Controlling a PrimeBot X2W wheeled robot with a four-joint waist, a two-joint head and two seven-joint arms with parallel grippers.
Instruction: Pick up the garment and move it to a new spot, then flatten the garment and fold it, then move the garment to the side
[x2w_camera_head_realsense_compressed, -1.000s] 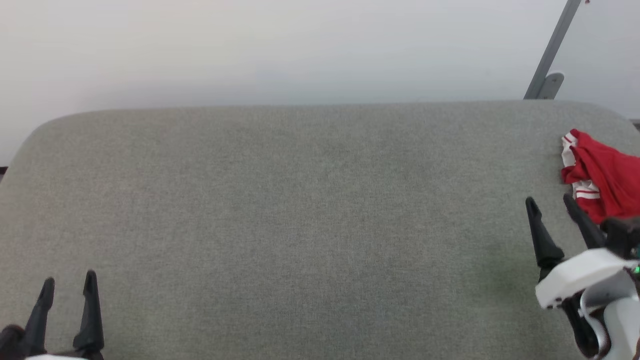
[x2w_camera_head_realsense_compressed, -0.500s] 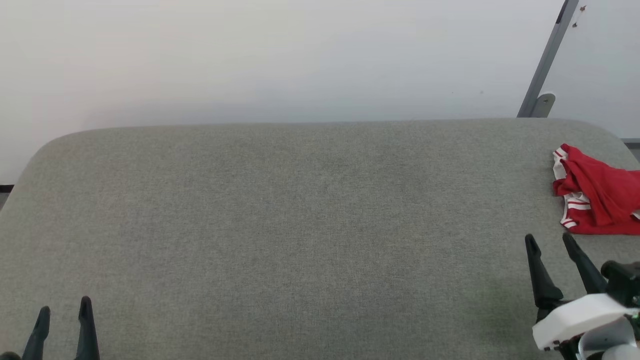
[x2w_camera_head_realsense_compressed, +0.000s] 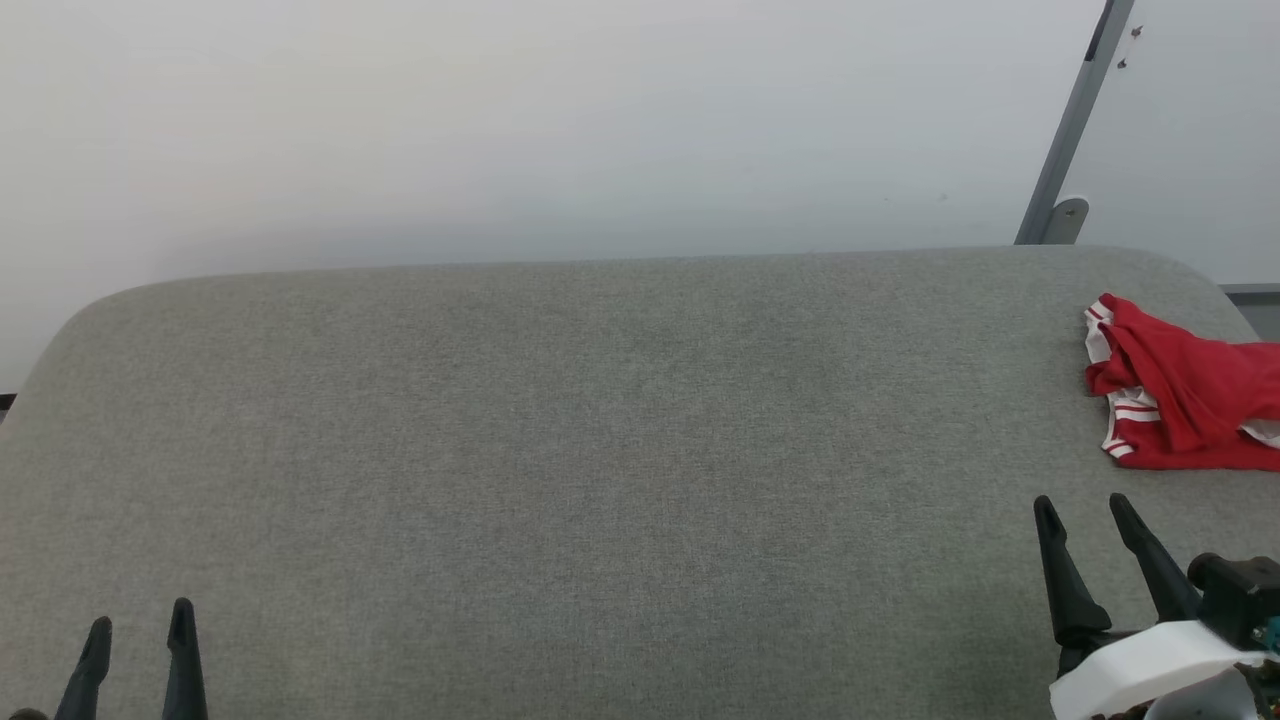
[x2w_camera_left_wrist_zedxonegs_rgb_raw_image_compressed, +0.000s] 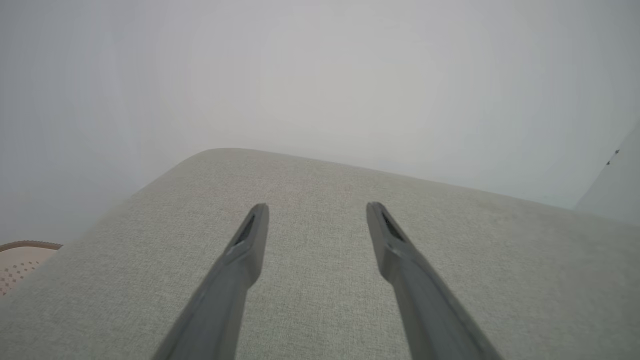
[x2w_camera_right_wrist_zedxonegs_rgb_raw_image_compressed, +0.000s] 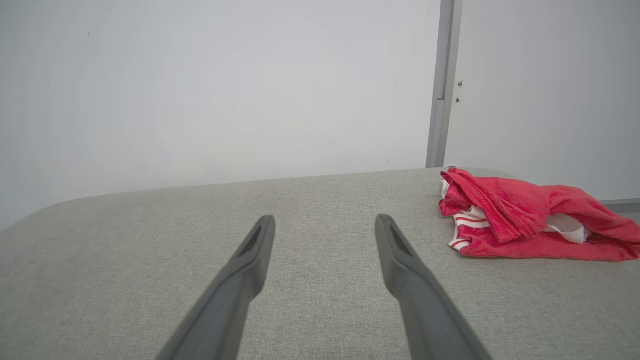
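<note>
A bright red garment with white panels and thin white stripes is lying in a loose, rumpled bundle at the right-hand rim of a grey cloth-covered surface. Nothing is gripping it.

The right gripper is hovering just on the robot's side of the garment, near it but apart. Its two dark fingers are spread wide with nothing between them. The left gripper is hanging far to the garment's left, well apart from it, its fingers likewise spread wide and empty. By the look of it, the right arm is sitting close because the garment is on its side, while the left is sitting out of the way.

A bundle lying off to the side like this would suit a garment waiting to be picked up, or one already folded and set aside.

The surface is stretching broadly to the garment's left, its corners rounded. Behind the garment a plain pale wall is rising, with a slanted grey post just behind it. Far to the garment's left, past the surface's edge, part of a beige perforated object is showing.
</note>
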